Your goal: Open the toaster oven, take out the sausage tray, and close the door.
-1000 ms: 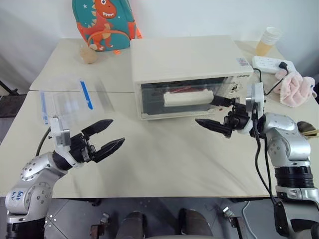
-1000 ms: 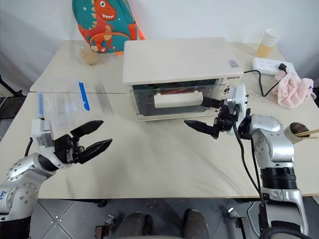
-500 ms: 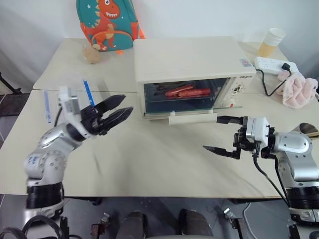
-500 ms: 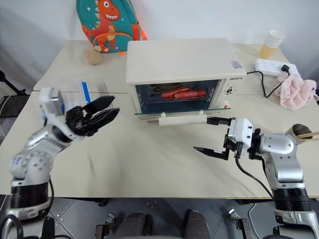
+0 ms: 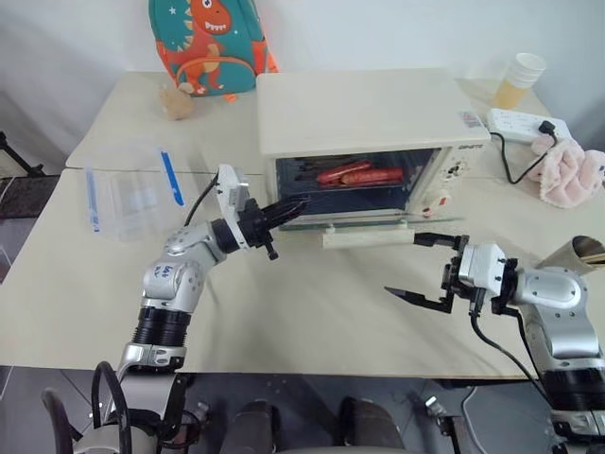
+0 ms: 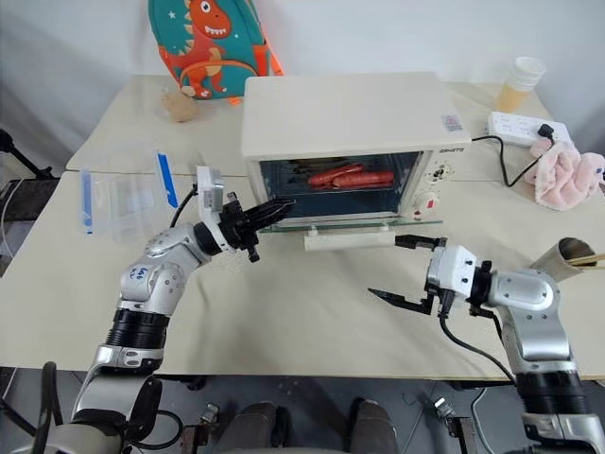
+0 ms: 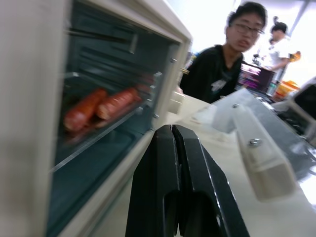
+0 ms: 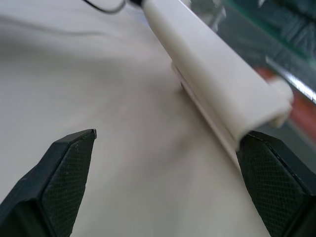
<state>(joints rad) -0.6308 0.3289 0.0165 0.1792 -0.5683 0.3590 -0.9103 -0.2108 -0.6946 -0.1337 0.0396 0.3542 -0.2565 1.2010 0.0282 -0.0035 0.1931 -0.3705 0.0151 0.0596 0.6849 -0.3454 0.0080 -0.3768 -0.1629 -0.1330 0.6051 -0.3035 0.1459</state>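
The cream toaster oven [image 5: 359,109] stands mid-table with its glass door [image 5: 378,223] partly open, the bar handle [image 5: 369,237] pointing toward me. Inside, red sausages [image 5: 354,175] lie on the sausage tray [image 7: 113,131], whose front edge shows in the left wrist view. My left gripper [image 5: 295,204] is shut and empty, its tips at the lower left corner of the oven mouth. My right gripper [image 5: 406,265] is open, low over the table just in front of the handle's right end [image 8: 217,79], one finger against it.
A dinosaur backpack [image 5: 208,43] and a small brown object [image 5: 177,102] sit at the back left. A clear plastic box with blue strips [image 5: 132,194] lies left. A paper cup [image 5: 523,80], power strip [image 5: 525,123] and pink cloth [image 5: 572,175] are back right. A person [image 7: 219,64] stands beyond.
The door went from nearly shut to partly open. My left gripper moved from the table's left to the oven mouth and shut. My right gripper moved down and back with the handle, still open.
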